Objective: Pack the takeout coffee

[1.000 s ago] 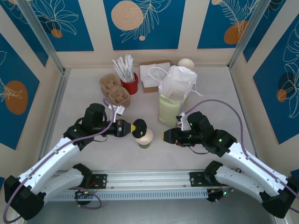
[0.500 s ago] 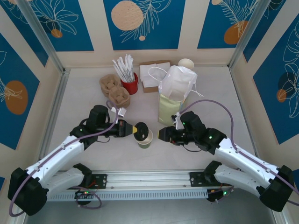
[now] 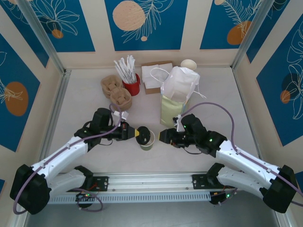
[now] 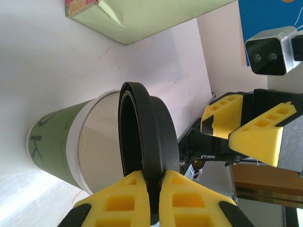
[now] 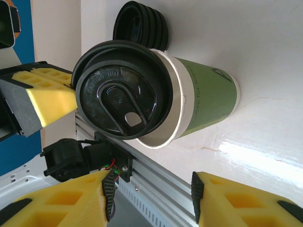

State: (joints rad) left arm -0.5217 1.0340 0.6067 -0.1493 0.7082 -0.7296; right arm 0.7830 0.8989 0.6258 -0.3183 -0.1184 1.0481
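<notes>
The takeout coffee (image 3: 148, 141), an olive-green paper cup (image 5: 203, 97) with a white rim, stands near the table's front middle. My left gripper (image 3: 134, 132) is shut on the edge of its black lid (image 4: 151, 137). The lid (image 5: 118, 92) is held tilted over the cup's mouth, leaving part of the white rim uncovered. My right gripper (image 3: 163, 137) is open just right of the cup and touches nothing; its own fingertips (image 5: 106, 198) frame the bottom of the right wrist view. The tall paper bag (image 3: 174, 97), pale green below and white on top, stands behind the right gripper.
At the back are a red cup of white cutlery (image 3: 131, 80), brown cup carriers (image 3: 116, 92), a napkin box (image 3: 154, 75) and stacked white cups (image 3: 188, 64). A stack of loose black lids (image 5: 142, 23) lies beside the cup. A metal rail (image 3: 151, 182) runs along the near edge.
My left gripper has carried the lid down over the cup's mouth. My right gripper has moved left, closer to the cup.
</notes>
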